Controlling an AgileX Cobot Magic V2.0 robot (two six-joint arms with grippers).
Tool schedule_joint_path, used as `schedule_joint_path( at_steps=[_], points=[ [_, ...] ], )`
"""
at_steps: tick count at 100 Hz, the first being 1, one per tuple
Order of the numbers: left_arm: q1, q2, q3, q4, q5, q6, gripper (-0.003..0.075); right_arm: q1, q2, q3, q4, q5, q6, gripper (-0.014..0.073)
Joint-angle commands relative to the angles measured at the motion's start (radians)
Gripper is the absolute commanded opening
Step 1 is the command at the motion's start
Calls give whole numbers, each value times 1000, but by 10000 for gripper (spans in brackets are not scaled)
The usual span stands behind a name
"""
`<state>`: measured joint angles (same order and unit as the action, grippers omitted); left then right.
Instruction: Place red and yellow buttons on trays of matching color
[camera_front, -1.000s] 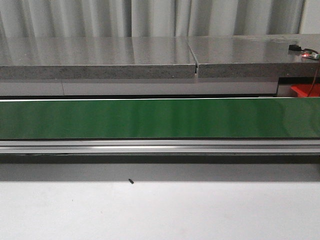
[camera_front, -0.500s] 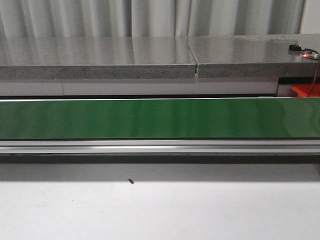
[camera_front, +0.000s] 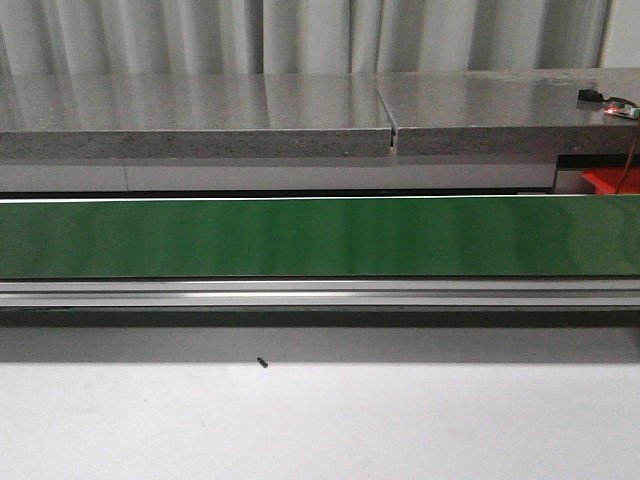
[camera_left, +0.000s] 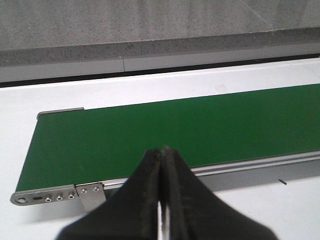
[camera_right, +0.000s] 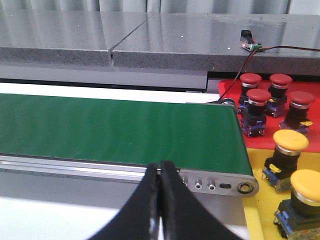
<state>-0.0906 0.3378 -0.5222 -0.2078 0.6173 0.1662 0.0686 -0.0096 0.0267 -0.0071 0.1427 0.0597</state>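
Observation:
Several red buttons (camera_right: 259, 96) stand on the red tray (camera_right: 231, 84) in the right wrist view, just past the end of the green conveyor belt (camera_right: 120, 131). Two yellow buttons (camera_right: 291, 141) stand on the yellow tray (camera_right: 257, 160) beside it. My right gripper (camera_right: 161, 164) is shut and empty, hovering in front of the belt's near rail, apart from the buttons. Over the belt's other end (camera_left: 150, 135), my left gripper (camera_left: 161, 150) is also shut with nothing in it. The front view shows only a corner of the red tray (camera_front: 606, 181) and neither gripper.
A grey stone counter (camera_front: 320, 110) runs behind the belt, with a small circuit board and cable (camera_right: 252, 46) on it. A white table (camera_front: 320, 420) lies in front of the belt, with a small dark screw (camera_front: 262, 363) on it.

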Motion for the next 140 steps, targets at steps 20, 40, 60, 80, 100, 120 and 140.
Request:
schedule_joint_path(
  at_steps=[20, 40, 60, 80, 100, 120, 140],
  points=[
    [-5, 7, -26, -14, -73, -1, -20, 1, -19, -15, -15, -83, -1, -69],
    [-5, 7, -26, -14, -73, -1, -20, 1, -19, -15, -15, -83, -1, -69],
    [-5, 7, -24, -4, -114, -1, -20, 1, -19, -15, -15, -83, -1, -69],
    [-3, -57, 63, 34, -362, -1, -20, 1, -19, -15, -15, -83, -1, -69],
    [-3, -204, 243, 100, -460, -76, -20, 1, -19, -15, -15, -83, -1, -69],
    [4, -359, 402, 131, -502, -110, -20, 1, -19, -15, -15, -83, -1, -69],
    [37, -374, 517, 149, -569, -197, -20, 1, -19, -15, -15, -80, -1, -69]
  ],
)
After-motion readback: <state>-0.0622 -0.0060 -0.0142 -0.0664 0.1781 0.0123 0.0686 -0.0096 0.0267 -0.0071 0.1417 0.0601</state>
